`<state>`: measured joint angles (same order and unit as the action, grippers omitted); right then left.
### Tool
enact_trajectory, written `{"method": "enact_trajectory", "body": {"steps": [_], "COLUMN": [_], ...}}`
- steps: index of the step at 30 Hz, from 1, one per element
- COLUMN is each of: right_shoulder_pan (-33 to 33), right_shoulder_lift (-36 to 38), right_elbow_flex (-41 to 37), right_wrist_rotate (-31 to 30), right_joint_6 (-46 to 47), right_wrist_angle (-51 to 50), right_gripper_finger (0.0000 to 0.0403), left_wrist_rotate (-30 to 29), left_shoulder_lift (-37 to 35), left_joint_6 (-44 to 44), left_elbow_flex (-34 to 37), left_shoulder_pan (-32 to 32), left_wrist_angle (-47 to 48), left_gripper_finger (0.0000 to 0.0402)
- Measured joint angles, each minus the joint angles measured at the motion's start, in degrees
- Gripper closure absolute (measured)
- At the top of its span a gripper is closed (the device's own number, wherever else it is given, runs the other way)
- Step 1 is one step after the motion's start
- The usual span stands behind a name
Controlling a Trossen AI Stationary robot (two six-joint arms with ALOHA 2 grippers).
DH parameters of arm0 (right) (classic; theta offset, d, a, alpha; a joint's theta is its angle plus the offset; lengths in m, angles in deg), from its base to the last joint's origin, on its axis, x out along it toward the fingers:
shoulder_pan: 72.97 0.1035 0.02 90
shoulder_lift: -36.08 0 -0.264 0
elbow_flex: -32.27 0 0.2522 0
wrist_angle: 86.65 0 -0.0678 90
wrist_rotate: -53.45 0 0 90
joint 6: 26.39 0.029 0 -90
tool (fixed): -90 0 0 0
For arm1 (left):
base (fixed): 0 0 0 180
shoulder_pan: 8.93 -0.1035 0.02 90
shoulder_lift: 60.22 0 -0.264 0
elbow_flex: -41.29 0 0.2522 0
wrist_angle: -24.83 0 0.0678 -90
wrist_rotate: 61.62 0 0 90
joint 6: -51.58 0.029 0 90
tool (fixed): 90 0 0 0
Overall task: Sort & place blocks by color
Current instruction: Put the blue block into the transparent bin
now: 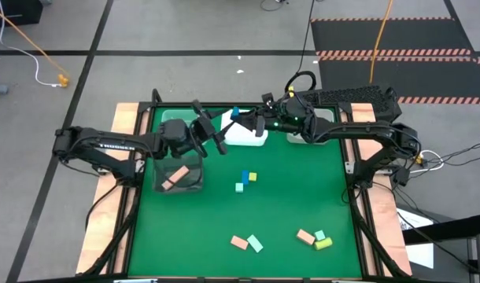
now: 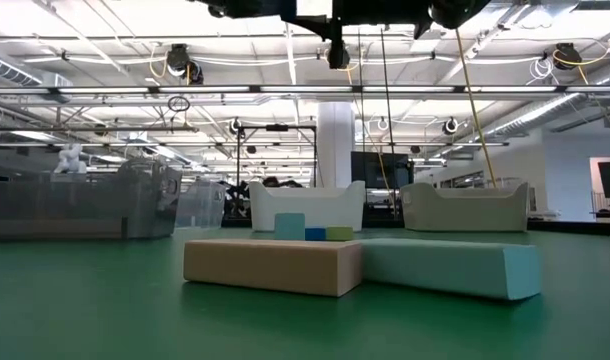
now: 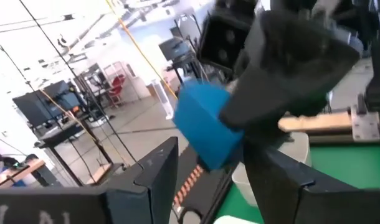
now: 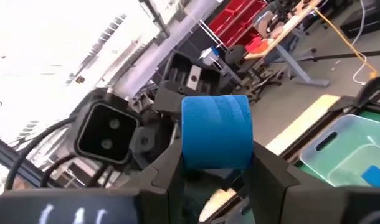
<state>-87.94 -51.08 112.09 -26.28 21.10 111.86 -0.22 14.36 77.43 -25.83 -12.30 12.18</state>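
Observation:
My right gripper (image 1: 240,119) is shut on a blue block (image 1: 234,114), held in the air over the white bin (image 1: 248,138) at the table's far middle. The block also shows in the right wrist view (image 4: 215,134) and the left wrist view (image 3: 205,127). My left gripper (image 1: 212,130) is open just left of the block, facing it and touching nothing. Its fingers (image 3: 159,171) stand short of the block. Blue, yellow-green and mint blocks (image 1: 246,181) lie at mid table. Salmon, mint and yellow-green blocks (image 1: 315,238) and a salmon-mint pair (image 1: 246,242) lie near the front. My right gripper pinches the blue block by its two opposite sides (image 4: 190,155) between its two fingers. The fingers come level from the table's right side. The block is lifted clear above the white bin, and much of it sticks out past the fingertips.
A clear bin (image 1: 194,182) with pink blocks (image 1: 175,178) stands at the left. Another pale bin (image 1: 309,135) stands under the right arm. One bin in the right wrist view (image 4: 339,146) holds a blue block (image 4: 370,174). Wooden rails (image 1: 128,118) border the green mat.

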Motion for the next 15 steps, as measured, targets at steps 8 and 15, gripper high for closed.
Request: {"method": "enact_trajectory", "body": {"steps": [8,15], "right_shoulder_pan": [0.42,0.41], "right_shoulder_lift": [0.08,0.04], "right_elbow_flex": [-0.07,-0.07], "right_wrist_rotate": [-1.25,-0.18], "right_joint_6": [-0.09,0.19], "right_wrist_angle": [-0.26,-1.33], "right_gripper_finger": [0.0291,0.0291], "left_wrist_rotate": [0.61,-0.17], "left_shoulder_lift": [3.46,3.99], "left_joint_6": [2.15,3.06], "left_elbow_flex": [-0.16,-0.09], "left_shoulder_pan": [-0.1,-0.05], "left_wrist_angle": [-5.47,-5.94], "left_gripper_finger": [0.0223,0.0308]}}
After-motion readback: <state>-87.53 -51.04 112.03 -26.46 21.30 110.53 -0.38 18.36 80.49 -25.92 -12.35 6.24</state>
